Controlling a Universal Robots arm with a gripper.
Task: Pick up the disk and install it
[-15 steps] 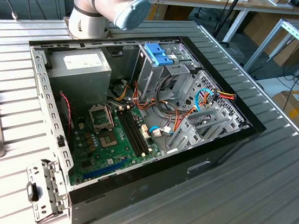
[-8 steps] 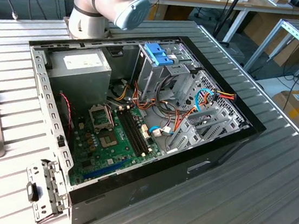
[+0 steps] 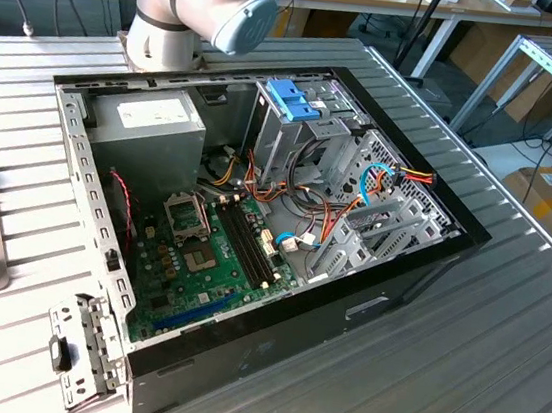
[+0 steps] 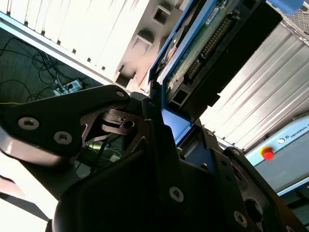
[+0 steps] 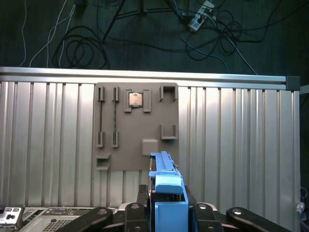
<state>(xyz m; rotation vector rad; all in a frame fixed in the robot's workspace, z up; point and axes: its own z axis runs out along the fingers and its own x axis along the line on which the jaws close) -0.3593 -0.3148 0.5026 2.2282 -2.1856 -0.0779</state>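
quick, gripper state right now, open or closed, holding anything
gripper: closed, holding the disk with its light blue carrier rails between the fingers, as seen in both wrist views.

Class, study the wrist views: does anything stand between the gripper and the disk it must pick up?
Nothing visible does. In the first wrist view the disk already sits between the jaws of the gripper, which are closed on its light blue carrier rails.
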